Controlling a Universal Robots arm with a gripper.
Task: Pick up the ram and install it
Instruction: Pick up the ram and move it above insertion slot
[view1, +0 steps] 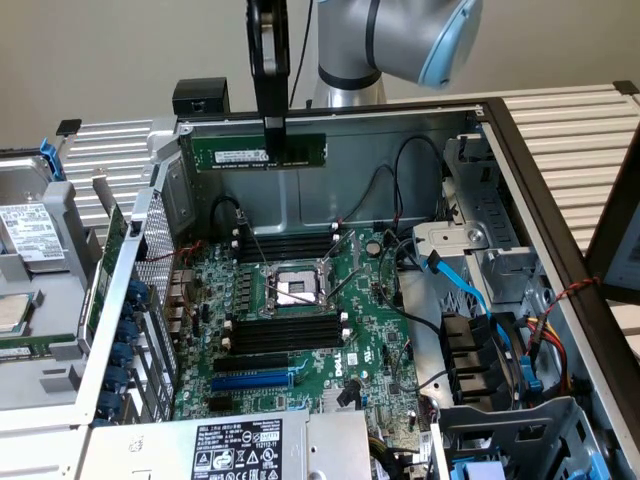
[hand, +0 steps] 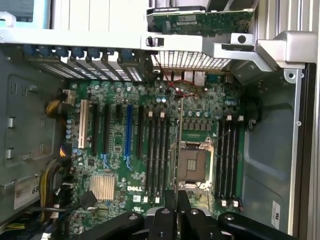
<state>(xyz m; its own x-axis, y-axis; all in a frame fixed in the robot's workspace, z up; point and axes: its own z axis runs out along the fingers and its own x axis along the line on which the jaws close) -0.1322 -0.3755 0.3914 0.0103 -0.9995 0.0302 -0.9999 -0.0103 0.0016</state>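
The ram (view1: 300, 152) is a long green stick with a white label strip. It hangs level and on edge high above the motherboard (view1: 375, 345), near the case's back wall. My gripper (view1: 272, 128) comes down from above and is shut on its upper edge near the middle. In the wrist view the ram (hand: 179, 145) appears edge-on as a thin line running out from my gripper (hand: 177, 200), over the gap between the CPU socket (hand: 192, 165) and one bank of black memory slots (hand: 157, 155). A second bank (hand: 227, 155) lies on the socket's other side.
The open computer case has tall metal walls (view1: 400, 150) all round. Black and blue cables (view1: 470, 290) crowd the exterior view's right. A long blue slot (view1: 250, 381) lies in front of the near memory slots (view1: 290, 332). A separate holder with loose parts stands at the left, outside the case.
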